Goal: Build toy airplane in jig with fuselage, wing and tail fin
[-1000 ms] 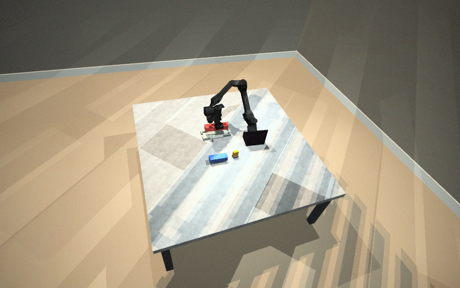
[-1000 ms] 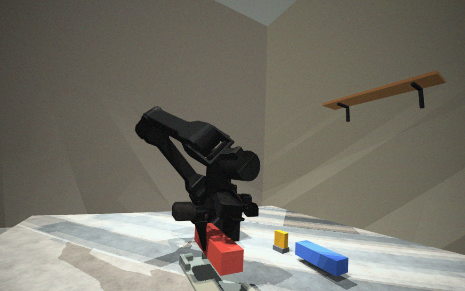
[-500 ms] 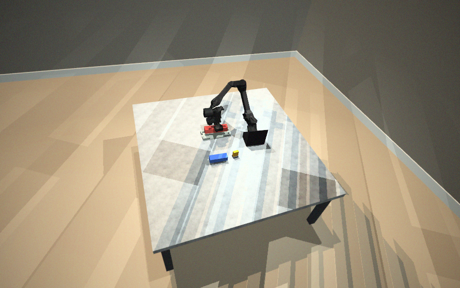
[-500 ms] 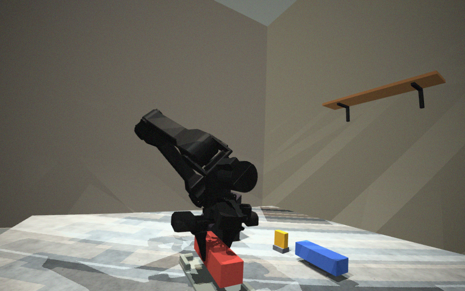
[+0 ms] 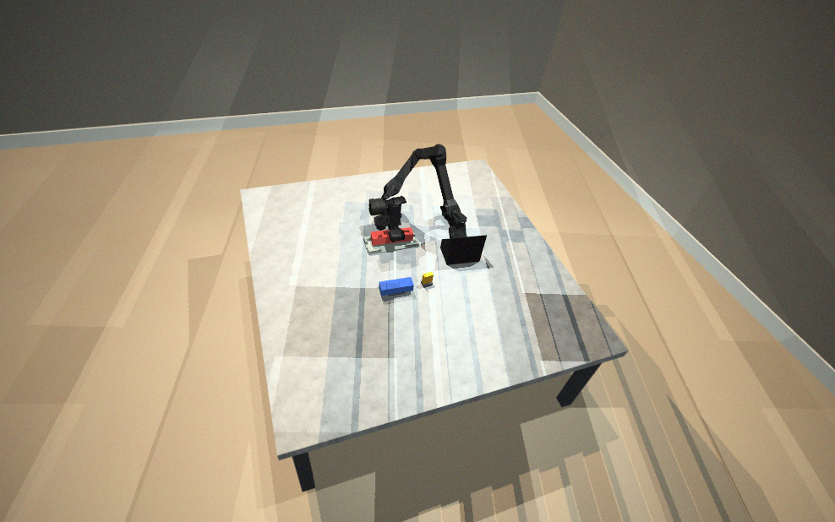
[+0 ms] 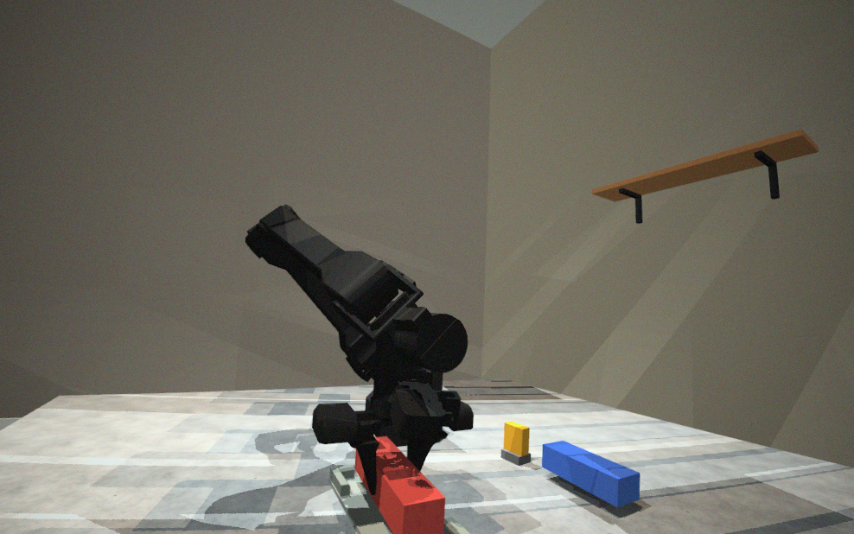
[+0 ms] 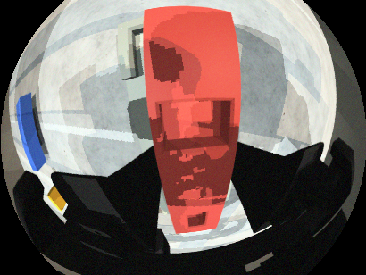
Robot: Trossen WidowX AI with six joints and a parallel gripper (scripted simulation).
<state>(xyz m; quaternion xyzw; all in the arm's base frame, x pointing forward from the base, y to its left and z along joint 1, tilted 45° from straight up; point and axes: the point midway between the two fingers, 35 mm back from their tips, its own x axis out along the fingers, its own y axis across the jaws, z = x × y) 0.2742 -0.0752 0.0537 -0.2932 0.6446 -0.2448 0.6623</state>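
My gripper (image 5: 392,230) (image 6: 391,462) (image 7: 190,145) is shut on the red fuselage (image 5: 389,236) (image 6: 409,494) (image 7: 193,73), one finger on each long side. The fuselage lies lengthwise right over the pale jig (image 5: 372,247) (image 6: 347,487) (image 7: 128,50). I cannot tell whether it sits fully down in the cradle. The wrist view shows a large square socket on its top and a small one near the end by my fingers. The blue wing (image 5: 395,285) (image 6: 589,472) (image 7: 29,129) lies flat on the table. The yellow tail fin (image 5: 427,278) (image 6: 516,438) (image 7: 56,195) stands upright beside it.
The arm's black base (image 5: 462,249) stands to the right of the jig. A wooden shelf (image 6: 705,164) hangs on the far wall, well away from the table (image 5: 431,369).
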